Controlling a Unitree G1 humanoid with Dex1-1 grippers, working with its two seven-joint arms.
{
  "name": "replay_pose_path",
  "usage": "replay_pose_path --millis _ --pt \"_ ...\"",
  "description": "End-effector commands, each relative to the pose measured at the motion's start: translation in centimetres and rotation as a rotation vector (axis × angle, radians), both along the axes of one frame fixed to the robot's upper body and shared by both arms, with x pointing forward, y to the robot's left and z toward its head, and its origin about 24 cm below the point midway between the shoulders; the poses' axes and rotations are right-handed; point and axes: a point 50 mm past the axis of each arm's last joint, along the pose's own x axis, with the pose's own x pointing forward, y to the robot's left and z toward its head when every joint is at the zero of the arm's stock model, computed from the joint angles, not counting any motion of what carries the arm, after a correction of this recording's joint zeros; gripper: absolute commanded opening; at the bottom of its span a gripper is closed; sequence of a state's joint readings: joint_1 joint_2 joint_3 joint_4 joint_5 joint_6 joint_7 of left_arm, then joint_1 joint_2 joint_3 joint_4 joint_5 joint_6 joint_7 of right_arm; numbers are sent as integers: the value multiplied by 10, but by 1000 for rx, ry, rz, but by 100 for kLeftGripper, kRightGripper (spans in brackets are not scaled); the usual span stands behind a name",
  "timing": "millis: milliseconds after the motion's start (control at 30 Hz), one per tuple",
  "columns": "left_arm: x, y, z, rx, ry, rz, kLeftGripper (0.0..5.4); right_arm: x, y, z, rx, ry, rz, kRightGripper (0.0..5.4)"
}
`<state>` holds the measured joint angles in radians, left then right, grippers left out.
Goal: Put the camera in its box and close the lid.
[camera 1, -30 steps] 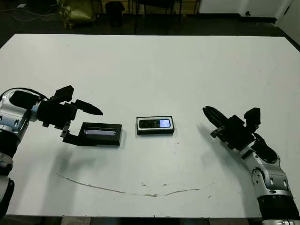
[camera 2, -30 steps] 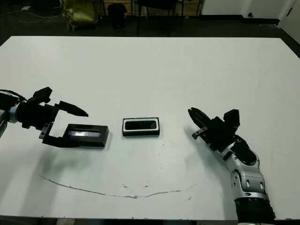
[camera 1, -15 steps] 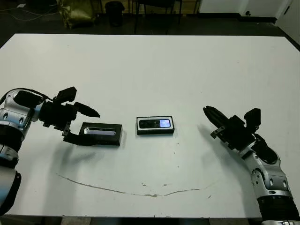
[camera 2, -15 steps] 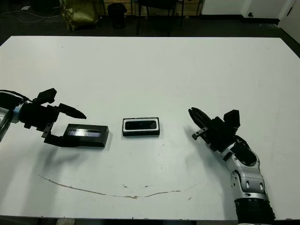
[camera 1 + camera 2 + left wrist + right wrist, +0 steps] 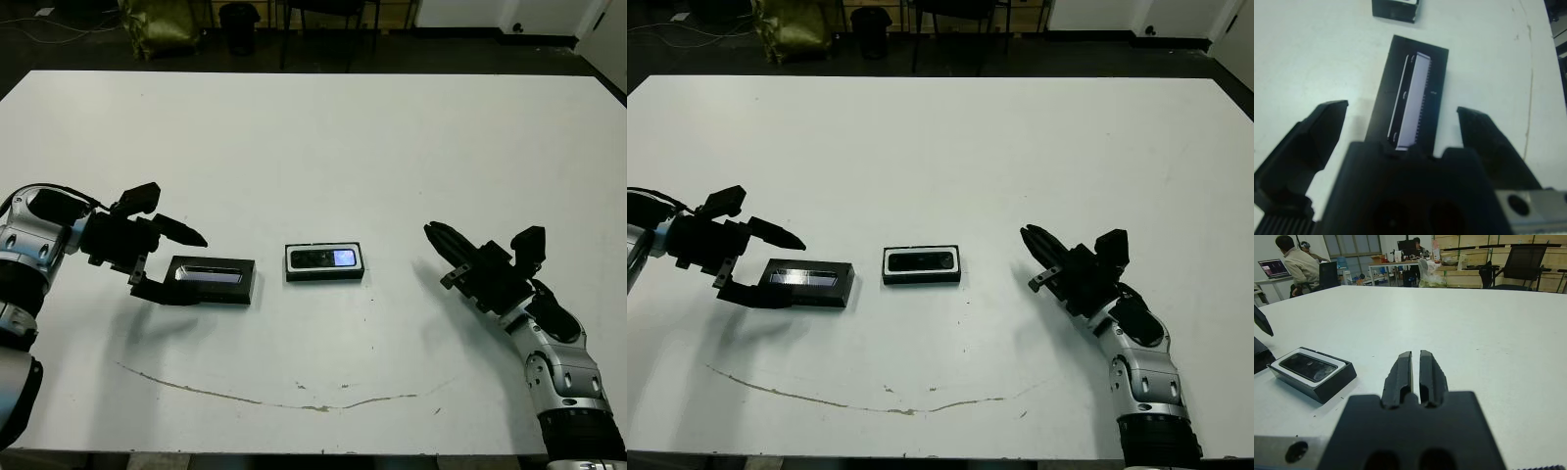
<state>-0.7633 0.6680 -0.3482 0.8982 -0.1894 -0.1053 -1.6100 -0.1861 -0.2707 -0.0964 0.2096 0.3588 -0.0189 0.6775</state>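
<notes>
The camera [image 5: 325, 258], black with a glossy face, lies face up inside the white-lined box [image 5: 324, 275] at the table's middle. The lid [image 5: 212, 278], flat and black with a silvery stripe, rests on the table left of the box. My left gripper [image 5: 167, 262] is open at the lid's left end, one finger on each side of it. In the left wrist view the lid [image 5: 1413, 100] lies between the spread fingers [image 5: 1317, 137], touching neither. My right gripper [image 5: 438, 243] is shut and holds nothing, hovering to the right of the box [image 5: 1312, 372].
A thin crack-like line [image 5: 294, 401] runs across the white table [image 5: 323, 137] near its front edge. Chairs and a yellow-green bag [image 5: 162, 24] stand beyond the far edge. A seated person [image 5: 1298, 264] shows far behind in the right wrist view.
My left gripper has drawn back a little to the left along the lid. The lid, the box and the right arm have not moved.
</notes>
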Motion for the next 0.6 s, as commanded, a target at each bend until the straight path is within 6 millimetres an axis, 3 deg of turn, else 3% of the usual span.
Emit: replay_pose_path --millis 33,600 --pt "-1 5 -3 33 15 7 538 -3 -4 -4 -4 29 -13 0" --pt "1 4 -17 73 35 18 538 -3 -5 -3 -2 30 -7 0"
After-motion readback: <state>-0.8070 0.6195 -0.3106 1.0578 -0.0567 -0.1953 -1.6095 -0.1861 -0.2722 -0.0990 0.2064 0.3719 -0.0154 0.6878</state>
